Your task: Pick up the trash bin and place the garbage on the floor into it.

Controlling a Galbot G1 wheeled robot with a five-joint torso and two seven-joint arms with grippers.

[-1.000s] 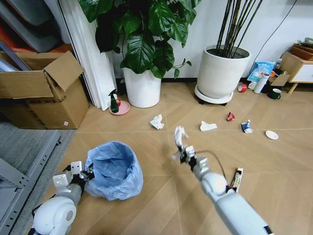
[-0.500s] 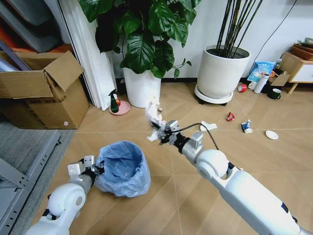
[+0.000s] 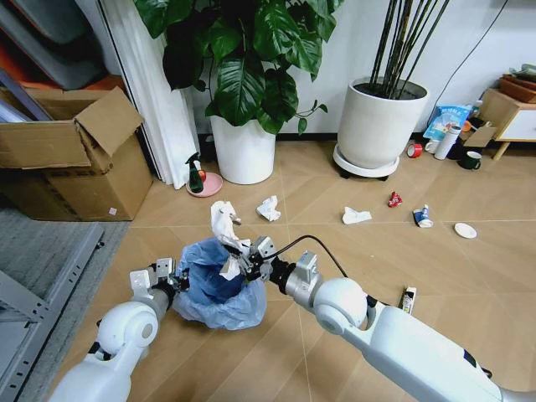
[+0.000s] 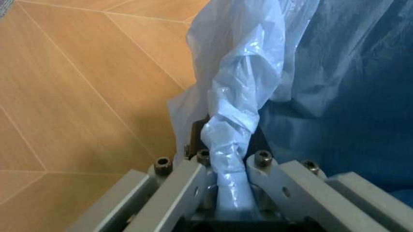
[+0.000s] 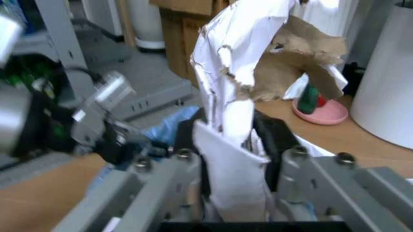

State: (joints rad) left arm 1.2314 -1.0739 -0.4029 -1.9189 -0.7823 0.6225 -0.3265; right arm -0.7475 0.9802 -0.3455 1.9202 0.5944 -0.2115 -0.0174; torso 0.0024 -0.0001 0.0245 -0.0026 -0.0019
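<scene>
Head view, left to right: left gripper point(image 3: 166, 281) is sitting low at the left edge of the trash bin point(image 3: 213, 289), jaws clamped on a twisted fold of its blue liner. Left wrist view is confirming it, with the bag point(image 4: 239, 140) bunched into a rope and pinched between the fingers point(image 4: 184, 186). Likely gripping the liner at the rim because it gives a handle to lift and steady the bin, though thin plastic could stretch or slip.

Bin is sitting tilted, mouth facing the right arm, so the opening is presenting itself for a drop.

Right gripper point(image 3: 241, 261) is hovering directly over the bin mouth, opening on a long twisted white wrapper point(image 3: 224, 228) that is sticking up above the fingers. Right wrist view is showing the paper point(image 5: 235, 96) wedged between the jaws, left gripper point(image 5: 103, 121) visible beyond it. Position reads as lined up for release; wrapper not yet in the bin.

Further right, rest of the garbage is lying on the floor point(image 3: 352, 260): paper wad point(image 3: 269, 208), another white wad point(image 3: 356, 216), red wrapper point(image 3: 394, 199), small bottle point(image 3: 422, 217), white lid point(image 3: 466, 230). All well apart from the bin, so most of the task is remaining.
</scene>
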